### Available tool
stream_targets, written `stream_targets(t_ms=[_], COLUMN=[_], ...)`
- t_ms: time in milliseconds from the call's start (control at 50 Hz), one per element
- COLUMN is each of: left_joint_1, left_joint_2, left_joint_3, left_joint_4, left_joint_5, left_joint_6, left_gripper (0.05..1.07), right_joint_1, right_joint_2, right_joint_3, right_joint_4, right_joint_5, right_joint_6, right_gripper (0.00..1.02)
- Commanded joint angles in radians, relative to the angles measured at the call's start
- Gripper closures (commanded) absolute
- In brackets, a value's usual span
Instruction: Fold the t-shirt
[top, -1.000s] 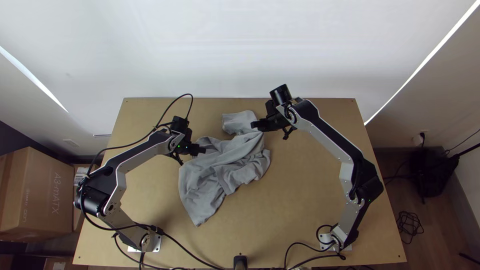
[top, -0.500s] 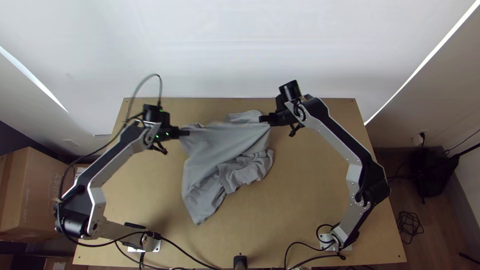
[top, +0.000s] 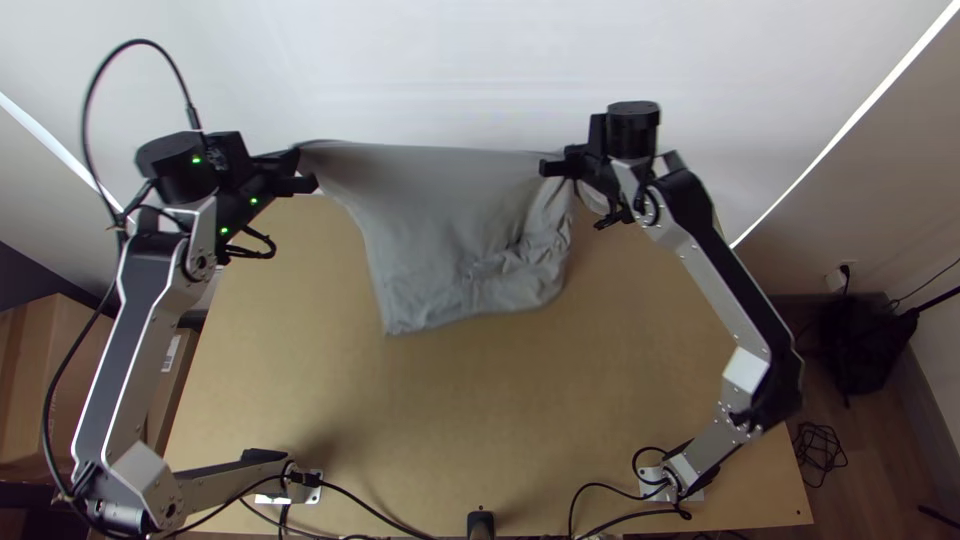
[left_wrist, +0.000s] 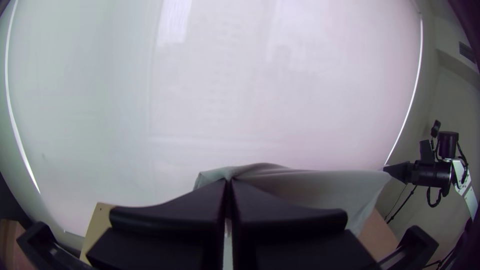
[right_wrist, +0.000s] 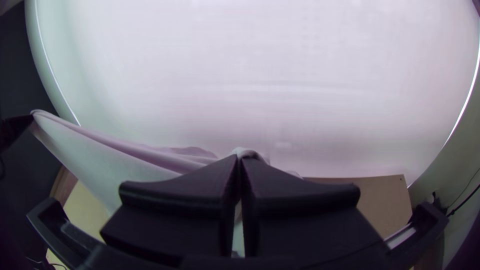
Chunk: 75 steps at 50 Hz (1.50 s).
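Observation:
The grey t-shirt (top: 440, 220) hangs stretched between both grippers above the table's far part, its upper edge nearly straight, its lower part wrinkled. My left gripper (top: 306, 168) is shut on its upper left corner; in the left wrist view the fingertips of the left gripper (left_wrist: 228, 181) meet on the cloth (left_wrist: 310, 187). At the upper right, my right gripper (top: 552, 166) pinches the other end. The right wrist view has the right gripper (right_wrist: 240, 159) closed on the shirt (right_wrist: 115, 160), which slants off to the left arm's gripper.
Bare wooden table (top: 480, 420) lies nearer than the shirt. A pale wall (top: 450, 60) rises behind the far edge. Cables run along the near edge, and a cardboard box (top: 50, 370) stands off the left side.
Both grippers have risen and spread apart, the left one much farther to the left. The shirt, bunched on the table before, is lifted and pulled taut along its top.

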Motion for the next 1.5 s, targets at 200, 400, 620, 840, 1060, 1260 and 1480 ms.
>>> stream_targets(t_ms=[200,400,620,840,1060,1260,1480], left_joint_1=[0.004,-0.097,-0.247,-0.278,-0.27,-0.258,-0.238], left_joint_2=[-0.205,-0.336,-0.431,-0.457,-0.481,-0.475,-0.468], left_joint_3=[-0.111,-0.425,-0.672,-0.817,-0.915,-0.926,-0.918], left_joint_4=[-0.131,-0.207,-0.23,-0.219,-0.164,-0.127,-0.119], left_joint_5=[-0.038,-0.032,-0.03,0.01,0.024,0.03,0.031], left_joint_6=[0.016,0.02,0.025,0.063,0.085,0.089,0.085], left_gripper=[1.05,1.05,1.05,1.05,1.05,1.05,1.05], right_joint_1=[0.012,0.062,0.092,0.2,0.141,-0.123,-0.183], right_joint_2=[-0.367,-0.553,-0.625,-0.625,-0.634,-0.39,-0.1], right_joint_3=[-0.322,-0.698,-0.902,-0.957,-0.977,-0.824,-0.546], right_joint_4=[0.006,-0.078,-0.212,-0.356,-0.411,-0.38,-0.411], right_joint_5=[0.061,0.042,-0.062,-0.159,-0.251,-0.309,-0.315], right_joint_6=[0.057,0.117,0.168,0.188,0.175,0.071,0.016], right_gripper=[1.0,1.0,1.0,0.56,0.47,0.45,0.44])
